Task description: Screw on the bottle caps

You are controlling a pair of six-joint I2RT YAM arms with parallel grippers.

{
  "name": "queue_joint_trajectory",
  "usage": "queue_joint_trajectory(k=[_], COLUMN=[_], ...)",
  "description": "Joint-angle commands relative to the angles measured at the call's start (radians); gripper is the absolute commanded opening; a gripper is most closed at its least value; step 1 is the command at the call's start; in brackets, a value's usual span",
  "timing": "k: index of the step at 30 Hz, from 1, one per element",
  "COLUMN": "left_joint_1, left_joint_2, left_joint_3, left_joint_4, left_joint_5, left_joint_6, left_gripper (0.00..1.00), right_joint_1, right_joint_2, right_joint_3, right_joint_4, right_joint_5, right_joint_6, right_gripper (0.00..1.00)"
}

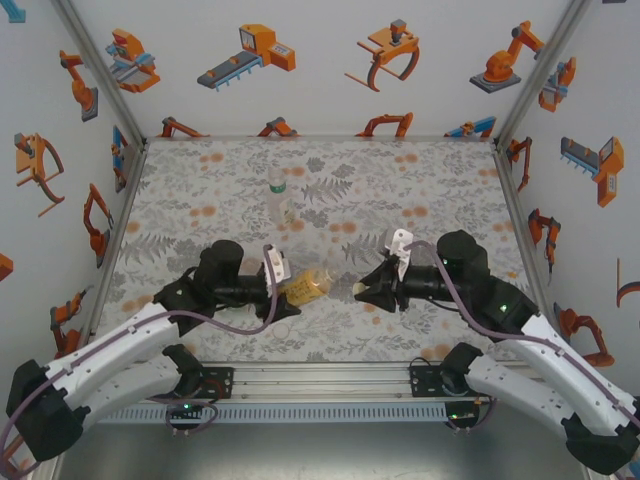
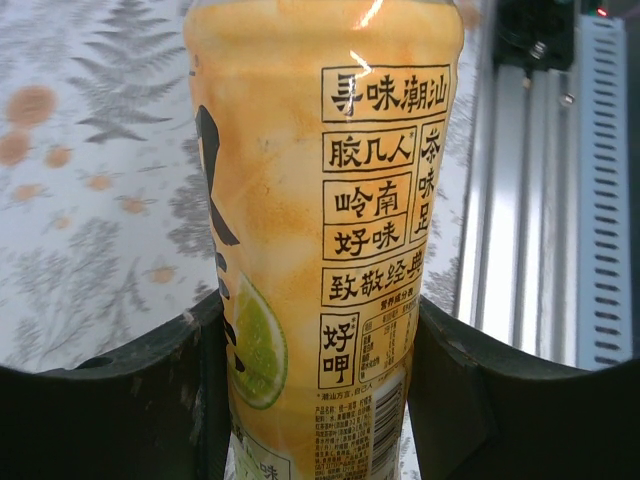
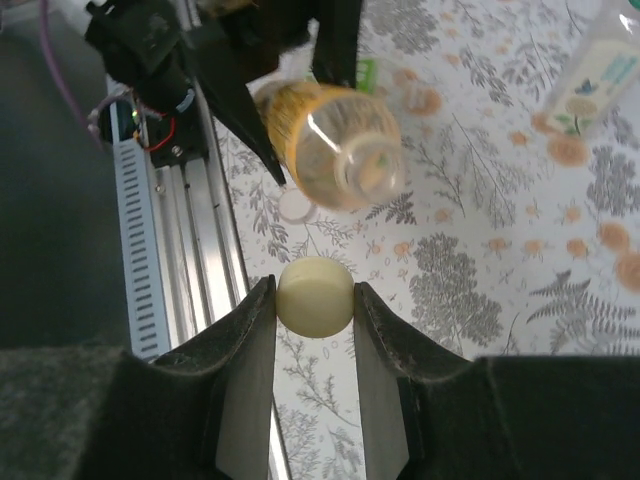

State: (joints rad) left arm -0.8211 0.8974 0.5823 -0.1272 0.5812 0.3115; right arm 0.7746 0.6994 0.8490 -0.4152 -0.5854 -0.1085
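Cap (image 3: 315, 297) pinched in our right gripper (image 3: 313, 300), lower ctr; left gripper (image 2: 315, 320) clamps amber bottle (image 2: 330, 150), uncapped neck facing cap.

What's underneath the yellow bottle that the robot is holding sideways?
Beneath the yellow bottle is the flowery mat, with a small white cap lying on it, partly covered by the bottle. The mat directly behind the bottle's body is hidden.

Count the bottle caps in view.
2: the held cap, pinched in the right gripper; the loose cap, on the mat by the amber bottle. More may be hidden.
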Motion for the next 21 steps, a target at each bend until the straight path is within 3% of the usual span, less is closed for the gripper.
queue_joint_trajectory(k=[1, 6, 21], left_joint_1=[-0.045, -0.094, -0.116], left_joint_2=[0.063, 0.135, 0.173], left_joint_3=[0.077, 0.137, 0.201], left_joint_4=[-0.035, -0.103, -0.158], left_joint_5=[0.102, 0.105, 0.237], left_joint_6=[0.085, 0.134, 0.158], left_gripper=[0.0, 0.0, 0.0], right_joint_1=[-0.001, -0.001, 0.002], right_joint_2=[0.004, -0.013, -0.084], right_joint_3=[0.013, -0.014, -0.081], right_joint_4=[-0.048, -0.055, 0.029], right_joint_5=[-0.115, -0.168, -0.174], right_joint_6=[-0.193, -0.34, -0.389], right_gripper=[0.0, 0.0, 0.0])
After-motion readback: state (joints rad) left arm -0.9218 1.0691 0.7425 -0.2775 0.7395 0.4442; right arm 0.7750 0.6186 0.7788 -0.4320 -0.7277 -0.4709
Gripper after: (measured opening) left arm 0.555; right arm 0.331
